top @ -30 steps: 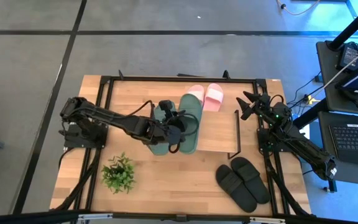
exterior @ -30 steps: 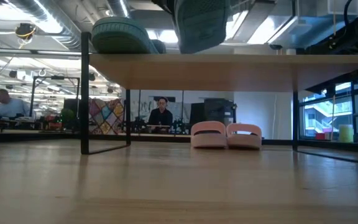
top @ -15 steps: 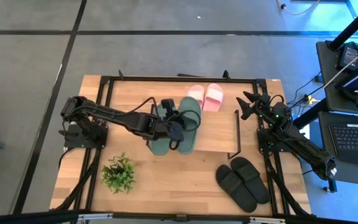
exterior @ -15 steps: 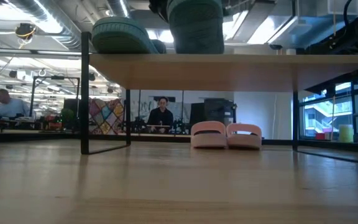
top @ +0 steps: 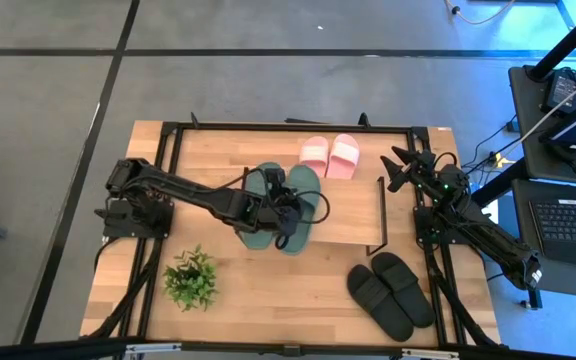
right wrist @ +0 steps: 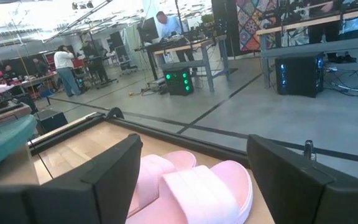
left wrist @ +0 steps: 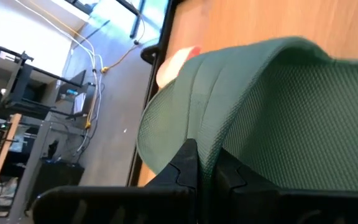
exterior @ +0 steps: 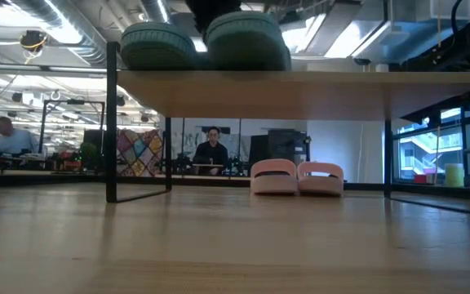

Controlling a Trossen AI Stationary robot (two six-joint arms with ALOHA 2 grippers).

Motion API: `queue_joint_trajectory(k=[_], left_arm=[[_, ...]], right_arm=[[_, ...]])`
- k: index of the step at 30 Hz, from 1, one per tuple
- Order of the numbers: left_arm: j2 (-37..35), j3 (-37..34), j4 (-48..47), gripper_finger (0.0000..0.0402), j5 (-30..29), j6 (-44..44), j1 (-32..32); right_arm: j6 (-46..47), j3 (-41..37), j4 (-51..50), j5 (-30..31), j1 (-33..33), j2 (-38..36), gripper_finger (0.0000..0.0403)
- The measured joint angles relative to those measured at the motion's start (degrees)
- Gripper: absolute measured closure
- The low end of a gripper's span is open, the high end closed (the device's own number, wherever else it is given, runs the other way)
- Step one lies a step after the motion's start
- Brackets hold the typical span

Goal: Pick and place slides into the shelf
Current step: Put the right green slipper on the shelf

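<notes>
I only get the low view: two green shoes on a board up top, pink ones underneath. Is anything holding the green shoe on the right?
Observer: Yes. From above, the left tool is shut on the strap of that green slide, which lies on the shelf.
Operator: Are there other shoes I can't see?
Observer: A black pair lies on the table outside the shelf, on the right arm's side.
Operator: What about the other arm?
Observer: The right tool hangs open beside the shelf's end, pointing toward the pink pair.
</notes>
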Motion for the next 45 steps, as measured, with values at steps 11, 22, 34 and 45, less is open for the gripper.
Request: queue_joint_trajectory(k=[11, 22, 34, 45], left_arm=[[0.3, -0.1, -0.4, 0.0347, -0.7, 0.3, 0.1], [0.3, -0.1, -0.3, 0.0346, -0.6, 0.4, 0.0], [0.3, -0.1, -0.3, 0.0279, -0.3, 0.4, 0.4], [-0.8, 1.1, 0.9, 0.0231, 2.9, 0.6, -1.1]], right_arm=[[-0.8, 0.0, 0.0, 0.0, -0.1, 0.1, 0.0111], [-1.3, 0.0, 0.0, 0.0, -0.1, 0.1, 0.0111], [-1.4, 0.0, 0.0, 0.0, -0.1, 0.1, 0.0111], [-1.5, 0.0, 0.0, 0.0, -0.1, 0.1, 0.0111]])
